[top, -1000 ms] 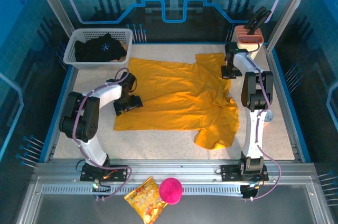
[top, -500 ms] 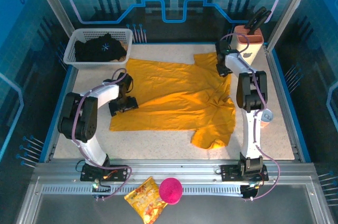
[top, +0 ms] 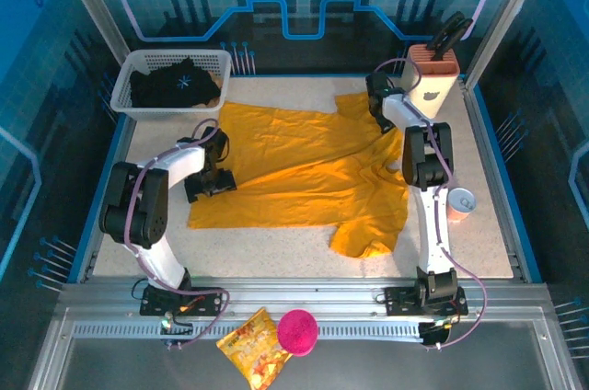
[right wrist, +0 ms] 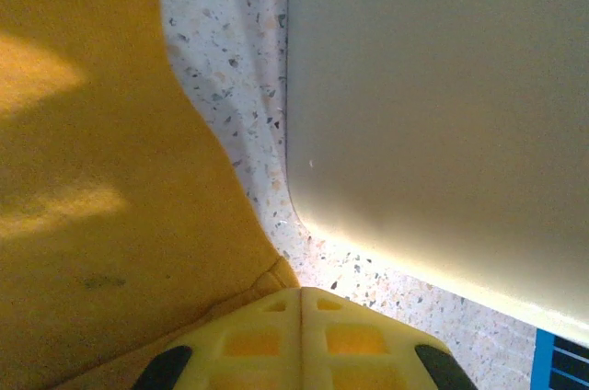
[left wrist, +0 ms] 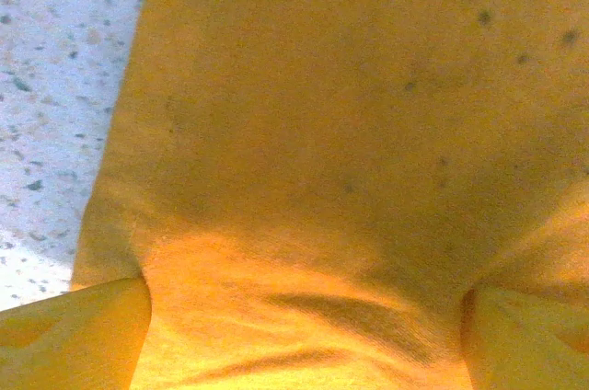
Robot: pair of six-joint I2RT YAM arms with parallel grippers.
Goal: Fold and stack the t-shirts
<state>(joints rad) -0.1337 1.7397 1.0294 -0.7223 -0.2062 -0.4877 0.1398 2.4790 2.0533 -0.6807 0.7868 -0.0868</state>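
A mustard-orange t-shirt [top: 304, 169] lies spread flat across the table. My left gripper [top: 210, 178] rests on its left edge. In the left wrist view that left gripper [left wrist: 304, 296] is open, its fingers [left wrist: 74, 335] wide apart with wrinkled orange t-shirt [left wrist: 322, 132] cloth between them. My right gripper [top: 377, 100] is at the shirt's far right sleeve, close to the knife block. The right gripper [right wrist: 302, 335] is shut, and the hem of the orange t-shirt [right wrist: 92, 178] runs in under its pads. A black t-shirt [top: 175, 86] with a white starburst lies in the basket.
A white basket [top: 124, 96] stands at the back left. A knife block [top: 433, 73] stands at the back right, its beige side [right wrist: 442, 114] close to my right fingers. A small cup [top: 460, 201] sits at the right edge. A snack bag [top: 253, 349] and pink ball [top: 297, 330] lie on the near rail.
My right gripper has moved left and away along the far edge, taking the sleeve with it. My left gripper slid left, and the whole orange shirt shifted left.
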